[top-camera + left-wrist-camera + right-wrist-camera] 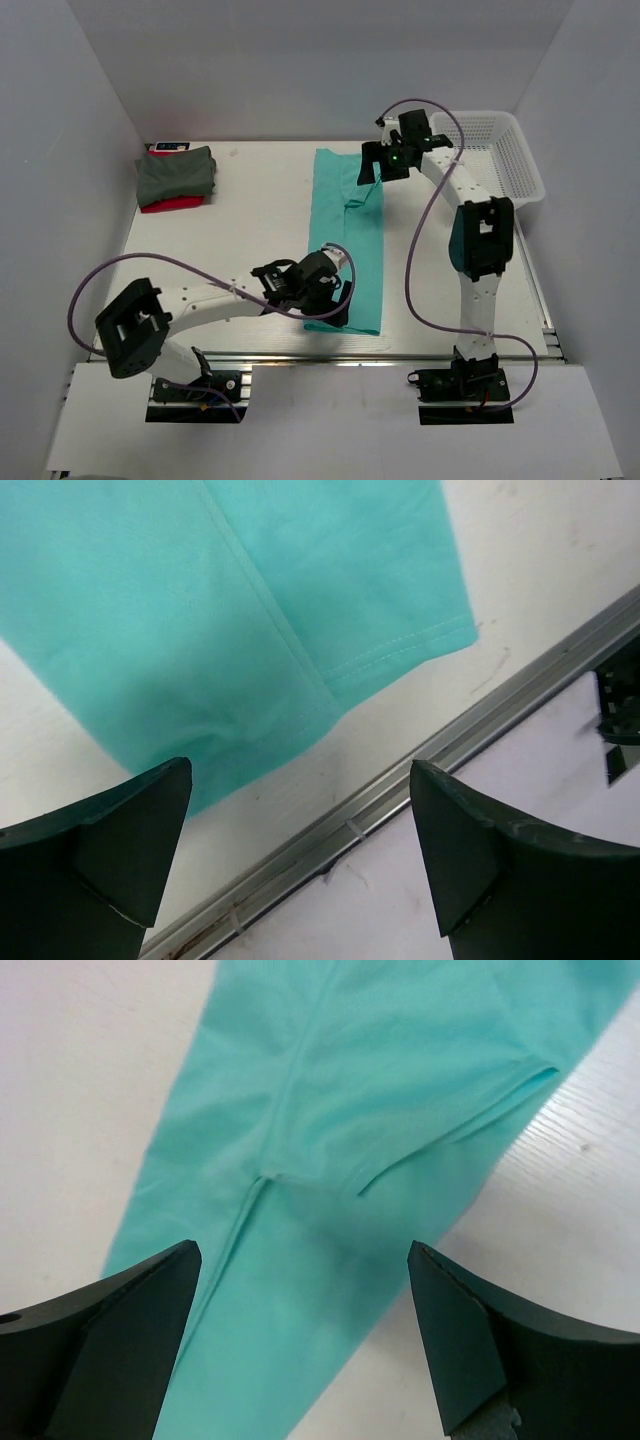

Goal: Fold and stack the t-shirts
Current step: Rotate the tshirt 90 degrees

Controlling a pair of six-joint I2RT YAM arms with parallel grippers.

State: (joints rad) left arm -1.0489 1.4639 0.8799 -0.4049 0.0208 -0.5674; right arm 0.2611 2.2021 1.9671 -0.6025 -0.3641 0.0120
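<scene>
Both gaping and empty, the left gripper [300,770] near and right gripper [303,1250] far should each pinch every layer of the teal t-shirt [350,240]

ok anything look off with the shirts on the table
Nothing spilled or damaged. The teal t-shirt is only folded into a long strip, its sleeve flap lying uneven at the far end by the right end effector. The grey-green t-shirt sits folded on the red one.

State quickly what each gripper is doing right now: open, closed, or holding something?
Left gripper: open, empty, over the teal t-shirt, near end.
Right gripper: open, empty, above its far end.
</scene>
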